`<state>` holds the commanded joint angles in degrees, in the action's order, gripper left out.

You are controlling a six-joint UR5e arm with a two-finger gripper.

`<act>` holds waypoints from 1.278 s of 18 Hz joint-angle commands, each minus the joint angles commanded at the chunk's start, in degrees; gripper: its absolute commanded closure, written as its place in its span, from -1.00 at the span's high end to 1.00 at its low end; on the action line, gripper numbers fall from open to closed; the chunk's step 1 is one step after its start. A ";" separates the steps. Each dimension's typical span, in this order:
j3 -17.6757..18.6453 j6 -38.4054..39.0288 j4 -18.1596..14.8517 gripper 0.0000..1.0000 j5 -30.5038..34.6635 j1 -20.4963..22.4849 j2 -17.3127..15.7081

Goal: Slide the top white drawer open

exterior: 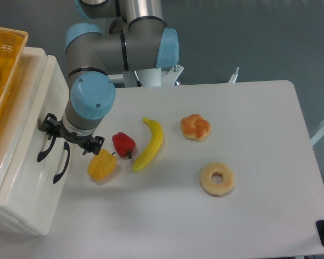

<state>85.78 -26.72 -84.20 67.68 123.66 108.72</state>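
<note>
While the arm (105, 51) bends down from the twelve o'clock edge of the white table (259, 135), its gripper (58, 141) hangs at the front of the white cabinet (21, 178) at nine o'clock. The wrist's blue cap faces the camera and the fingers show below it, spread wide open and holding nothing. The gripper sits right at the upper end of the black curved handle (44, 148) of the top white drawer (38, 108), which lies at nine o'clock with its front flush with the cabinet face. Just beside that handle, toward six o'clock, is the matching handle of the lower white drawer (61, 163). On top of the cabinet, at ten o'clock, rests a yellow wicker basket (8, 59) with something green in it.

Near the table's middle lie a yellow pepper (102, 165), a red pepper (123, 143) touching it, and a banana (150, 143) just beside the red one. A knotted bun (196, 127) sits toward two o'clock of the banana, and a ring doughnut (216, 178) toward four o'clock.
</note>
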 joint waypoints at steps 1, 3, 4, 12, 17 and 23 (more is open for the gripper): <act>0.00 0.00 0.26 1.00 0.00 0.00 0.00; 0.00 0.00 0.70 1.00 0.26 0.09 0.00; 0.00 0.00 0.79 1.00 0.35 0.09 0.00; 0.00 -0.18 1.14 1.00 0.35 0.70 0.09; -0.09 -1.05 1.14 1.00 0.44 2.19 0.00; -0.09 -1.32 2.46 1.00 0.44 3.43 -0.18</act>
<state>85.69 -28.04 -81.74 68.12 127.09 108.54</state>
